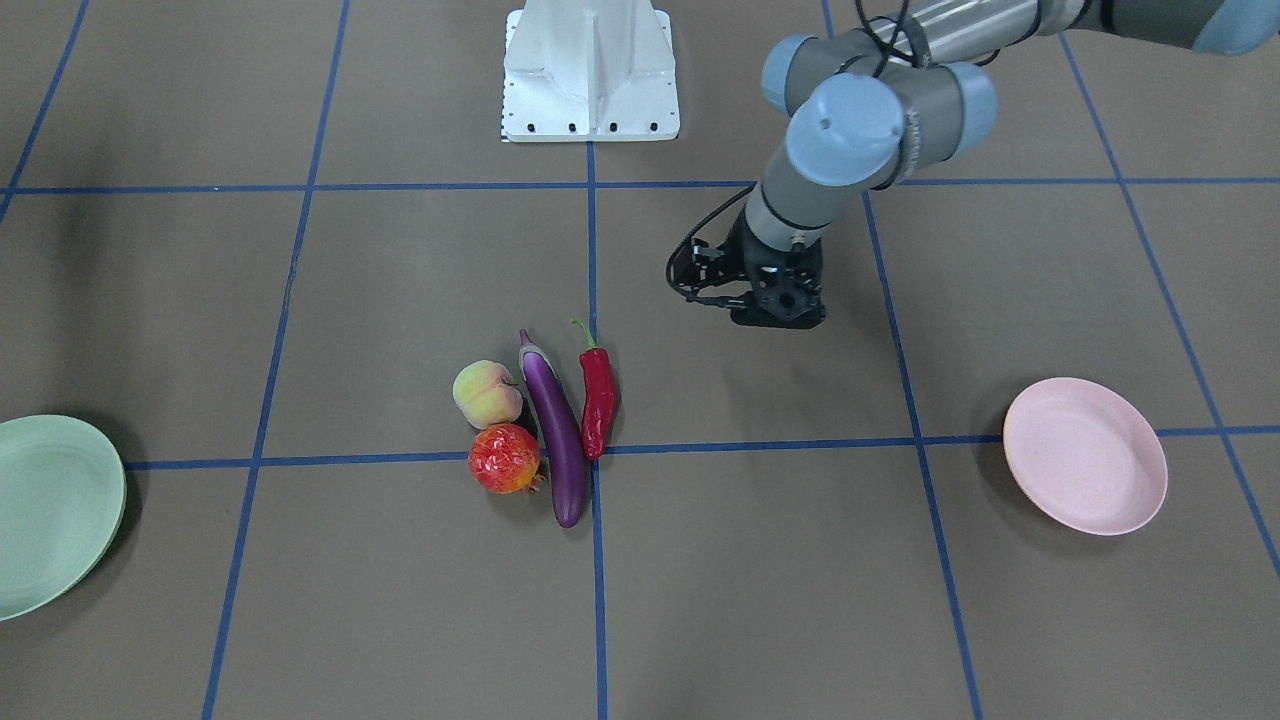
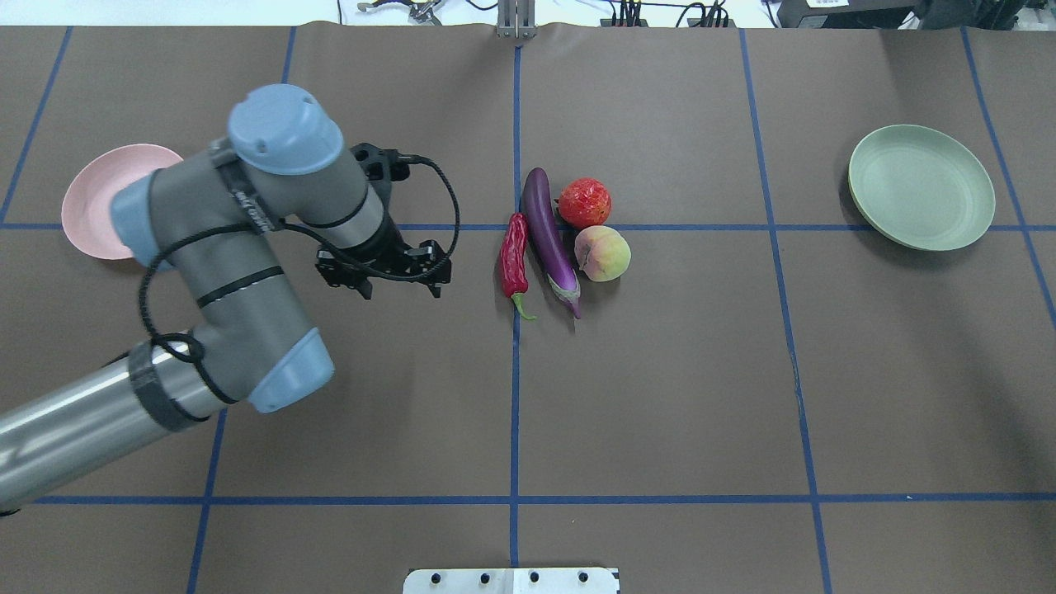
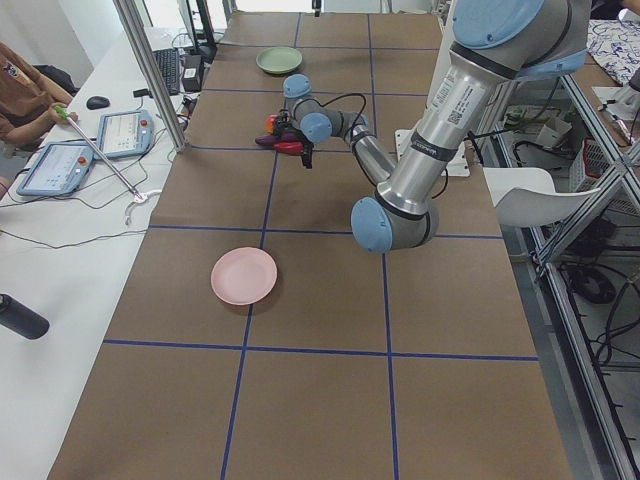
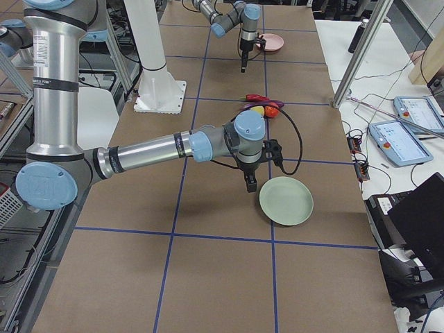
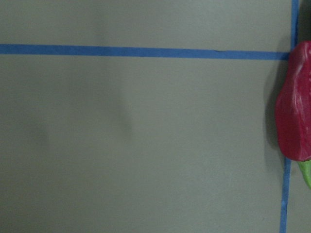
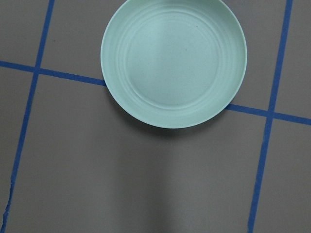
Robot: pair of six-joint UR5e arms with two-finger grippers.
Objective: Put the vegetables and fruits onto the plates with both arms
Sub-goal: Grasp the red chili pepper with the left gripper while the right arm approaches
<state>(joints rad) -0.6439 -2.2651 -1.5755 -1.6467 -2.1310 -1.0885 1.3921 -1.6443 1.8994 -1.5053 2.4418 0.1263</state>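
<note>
Four items lie bunched at the table's centre: a purple eggplant (image 2: 548, 235), a red chili (image 2: 514, 256) to its left, a peach (image 2: 602, 253) and a pomegranate (image 2: 585, 202) to its right. My left gripper (image 2: 398, 289) points down over bare table left of the chili, open and holding nothing. The left wrist view catches only the chili (image 5: 294, 116) at its right edge. The pink plate (image 2: 91, 198) sits far left, partly behind my left arm. The green plate (image 2: 921, 186) sits far right, bare, below the right wrist camera (image 6: 173, 60). My right gripper (image 4: 251, 186) hangs beside it; it is open and holding nothing.
Blue tape lines grid the brown table cover. The white base pedestal (image 2: 511, 580) stands at the near edge. A side table with tablets (image 3: 58, 165) and a person's sleeve (image 3: 25, 90) lies beyond the table's long edge.
</note>
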